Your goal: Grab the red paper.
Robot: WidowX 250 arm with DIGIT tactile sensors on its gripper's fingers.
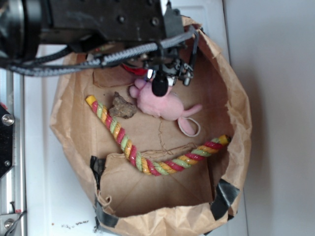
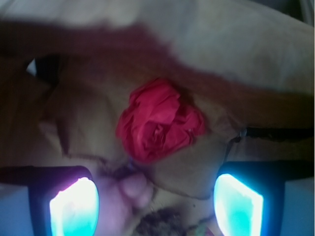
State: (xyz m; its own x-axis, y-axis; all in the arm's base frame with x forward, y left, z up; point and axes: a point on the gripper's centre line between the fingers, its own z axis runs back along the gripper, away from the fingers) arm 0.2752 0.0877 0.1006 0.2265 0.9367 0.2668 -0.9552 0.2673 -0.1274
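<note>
The red paper (image 2: 160,120) is a wrinkly, rose-like wad lying on the brown floor of the paper bag near its back wall. In the wrist view it sits ahead of my gripper (image 2: 156,206), roughly centred between the two glowing fingers (image 2: 74,209) and apart from them. The jaws stand wide open with nothing held. In the exterior view the gripper (image 1: 166,74) hangs over the bag's far side, above the pink plush, and only a sliver of the red paper (image 1: 138,71) shows under the arm's cables.
The pink plush mouse (image 1: 162,103) lies right under the gripper, and part of it (image 2: 132,189) shows between the fingers. A brown lump (image 1: 122,106) and a red-yellow-green rope (image 1: 147,157) lie in the paper bag (image 1: 236,128). The bag's walls rise all round.
</note>
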